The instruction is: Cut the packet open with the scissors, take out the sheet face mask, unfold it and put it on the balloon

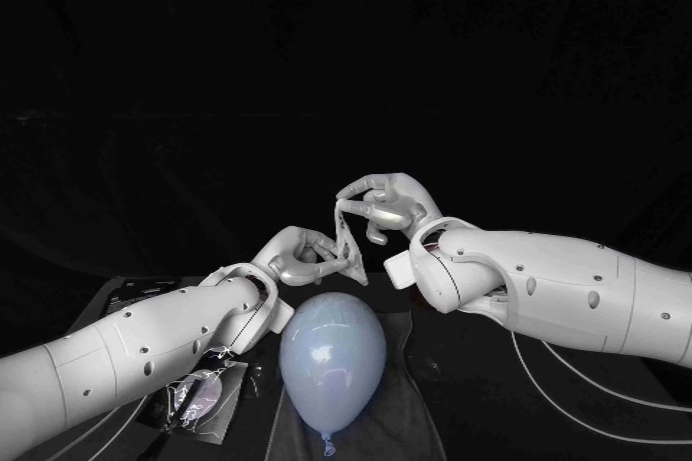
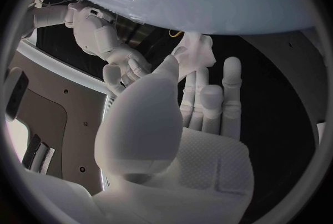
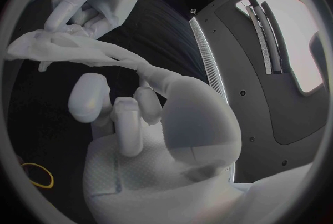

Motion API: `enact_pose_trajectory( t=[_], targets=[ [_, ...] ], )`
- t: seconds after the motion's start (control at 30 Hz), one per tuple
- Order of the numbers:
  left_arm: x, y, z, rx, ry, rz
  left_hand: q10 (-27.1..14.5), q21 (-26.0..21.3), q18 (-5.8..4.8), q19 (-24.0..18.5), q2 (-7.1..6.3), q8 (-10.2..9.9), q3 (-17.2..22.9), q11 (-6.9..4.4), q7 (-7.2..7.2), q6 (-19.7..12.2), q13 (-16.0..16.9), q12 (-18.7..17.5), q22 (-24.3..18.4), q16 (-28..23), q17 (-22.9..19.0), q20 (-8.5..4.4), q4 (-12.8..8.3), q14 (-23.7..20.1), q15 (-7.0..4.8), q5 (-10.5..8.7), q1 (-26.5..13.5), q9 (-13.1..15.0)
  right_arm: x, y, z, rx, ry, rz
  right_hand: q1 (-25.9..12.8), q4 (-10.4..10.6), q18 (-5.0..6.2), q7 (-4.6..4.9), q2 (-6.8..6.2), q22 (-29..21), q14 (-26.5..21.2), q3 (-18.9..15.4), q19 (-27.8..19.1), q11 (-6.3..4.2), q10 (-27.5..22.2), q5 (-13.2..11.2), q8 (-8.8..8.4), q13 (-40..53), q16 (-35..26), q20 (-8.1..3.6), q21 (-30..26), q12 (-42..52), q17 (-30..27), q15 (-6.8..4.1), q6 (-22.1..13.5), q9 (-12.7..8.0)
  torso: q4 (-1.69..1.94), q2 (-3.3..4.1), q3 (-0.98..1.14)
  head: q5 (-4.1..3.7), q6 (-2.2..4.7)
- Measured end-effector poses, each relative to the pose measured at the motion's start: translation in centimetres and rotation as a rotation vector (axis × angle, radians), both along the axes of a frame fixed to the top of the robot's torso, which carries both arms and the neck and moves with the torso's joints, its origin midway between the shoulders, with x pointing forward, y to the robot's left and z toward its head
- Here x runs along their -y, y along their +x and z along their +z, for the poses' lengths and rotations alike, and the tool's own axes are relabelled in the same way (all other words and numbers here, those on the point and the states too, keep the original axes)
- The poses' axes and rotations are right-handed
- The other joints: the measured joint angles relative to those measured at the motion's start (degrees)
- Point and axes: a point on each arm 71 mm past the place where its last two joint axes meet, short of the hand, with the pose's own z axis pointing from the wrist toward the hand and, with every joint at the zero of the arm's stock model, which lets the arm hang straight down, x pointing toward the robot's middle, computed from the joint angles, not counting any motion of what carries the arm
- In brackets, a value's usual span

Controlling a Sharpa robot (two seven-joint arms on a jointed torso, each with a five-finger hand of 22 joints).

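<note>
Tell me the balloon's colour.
The balloon is pale blue, plain with no pattern; it shows best in the head view.

Pale blue balloon (image 1: 333, 356), white sheet face mask (image 1: 342, 231), white left hand (image 1: 303, 258) and right hand (image 1: 387, 209), yellow band (image 3: 36, 175)

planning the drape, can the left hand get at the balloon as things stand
Probably yes: the balloon lies close by the left hand, nothing between them, though it and the right hand both hold the mask.
</note>
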Motion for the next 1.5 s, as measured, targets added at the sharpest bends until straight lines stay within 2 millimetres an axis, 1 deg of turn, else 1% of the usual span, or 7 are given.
enact_pose_trajectory(
  t=[0.27, 0.43, 0.77, 0.87, 1.23, 1.37, 1.5],
  targets=[
    [0.2, -0.2, 0.1, 0.004, -0.009, -0.012, 0.93, 0.49, -0.05, -0.14, 5.54, 0.5, 2.83, -0.93, -1.46, 3.02, 0.02, 0.0, 0.59, 0.0, 0.04, -0.52, -0.24, 0.42, -0.42, 0.0, 4.19, -0.23, -0.1, 0.0, 0.0, -0.002, -0.001, 0.002, 0.0, 0.0, 0.0, -0.08, 0.0, -0.03, 0.0, 0.0, 0.0, 0.0, 0.0, 0.0, 0.0, 0.09, 0.0, 0.0, 0.0, 0.0, 0.02, 0.0, -0.09, 0.1, 0.0, 0.0, 0.02, 0.07, -0.04],
    [0.1, -0.4, 0.2, 0.011, -0.024, -0.02, 1.51, 3.02, -0.06, 0.91, 8.04, 0.83, 5.38, -1.5, -1.71, 3.74, -0.21, -0.45, 2.35, 0.84, 4.05, -1.33, -1.22, 2.35, -1.34, -0.02, 6.69, -0.37, 0.4, 0.4, -0.1, -0.003, -0.004, -0.012, 0.0, 0.0, 0.0, -0.08, 0.0, -0.02, 0.0, 0.0, 0.0, 0.0, 0.0, 0.0, 0.0, 0.09, -0.05, 0.0, 0.0, 0.0, 0.05, 0.0, -0.09, 0.1, 0.01, 0.01, 0.03, 0.14, 0.02],
    [-0.4, -0.8, 0.5, 0.02, -0.051, -0.028, 1.69, 3.72, -0.45, 0.91, 9.03, 1.28, 7.66, -1.32, -1.5, 3.89, -0.57, -1.53, 3.29, 0.84, 4.47, -1.33, -1.87, 2.35, -1.34, -0.24, 7.69, -0.02, 1.7, 1.5, -0.2, 0.0, -0.014, -0.058, 0.0, 0.0, 0.0, -0.15, 0.0, 0.01, 0.0, 0.0, 0.0, 0.0, 0.0, 0.0, -0.03, 0.05, -0.08, 0.0, 0.0, 0.0, 0.04, 0.0, -0.17, 0.03, -0.04, 0.03, 0.05, 0.14, -0.3],
    [-0.5, -0.9, 0.5, 0.02, -0.057, -0.029, 1.68, 3.71, -0.46, 0.87, 9.15, 1.28, 8.82, -1.31, -0.72, 3.03, -0.87, -2.36, 3.29, 0.84, 3.76, -1.35, -1.63, 2.21, -1.2, -0.25, 7.78, 0.04, 2.3, 1.9, -0.2, 0.001, -0.017, -0.076, 0.0, 0.0, 0.0, -0.06, 0.0, 0.02, 0.0, 0.0, 0.0, 0.0, 0.0, 0.0, -0.07, 0.05, -0.12, 0.0, 0.0, 0.0, 0.04, 0.0, -0.08, 0.05, -0.04, 0.03, 0.05, -0.11, -0.34],
    [-1.3, -0.8, 0.5, 0.01, -0.063, -0.024, 1.28, 2.65, -0.48, -0.79, 10.27, 0.79, 10.31, -0.67, -0.3, 1.86, -1.2, -3.37, 2.94, 0.75, 1.54, -0.9, -0.48, 0.88, -0.31, -0.26, 6.66, -0.35, 3.6, 2.7, -0.3, 0.0, -0.026, -0.117, 0.0, 0.0, 0.0, 0.03, 0.0, 0.0, 0.0, 0.0, 0.0, 0.0, 0.0, 0.0, -0.16, 0.16, 0.04, 0.0, 0.0, -0.01, 0.0, 0.0, 0.01, 0.14, -0.01, 0.03, 0.02, -0.48, -0.56],
    [-1.3, -0.8, 0.4, 0.004, -0.062, -0.028, 1.36, 2.59, -0.49, -1.08, 10.03, 0.79, 10.71, -0.59, -0.68, 2.23, -1.24, -3.75, 2.94, 0.54, 1.1, -1.01, -0.54, 0.48, -0.31, -0.26, 6.41, -0.36, 3.9, 2.8, -0.3, 0.0, -0.028, -0.126, 0.0, 0.0, 0.0, 0.03, 0.0, -0.01, 0.0, 0.0, 0.0, 0.0, 0.0, 0.0, 0.04, 0.11, 0.04, 0.0, 0.0, -0.01, 0.01, 0.0, 0.01, 0.12, -0.01, 0.01, 0.02, -0.51, -0.64],
    [-1.4, -0.8, 0.3, -0.007, -0.058, -0.03, 1.57, 2.46, -0.5, -1.4, 9.62, 1.51, 10.34, -0.39, -0.89, 2.95, -1.4, -4.28, 2.94, 0.54, 0.87, -0.7, 0.13, 0.27, -0.1, -0.26, 3.68, -0.16, 4.2, 3.0, -0.3, 0.0, -0.03, -0.134, 0.0, 0.0, 0.0, 0.03, 0.0, -0.03, 0.0, 0.0, 0.0, 0.0, 0.0, 0.0, 0.04, 0.08, 0.04, 0.0, 0.0, -0.01, 0.01, 0.0, 0.01, 0.08, -0.01, 0.01, 0.02, -0.54, -0.82]
  ],
)
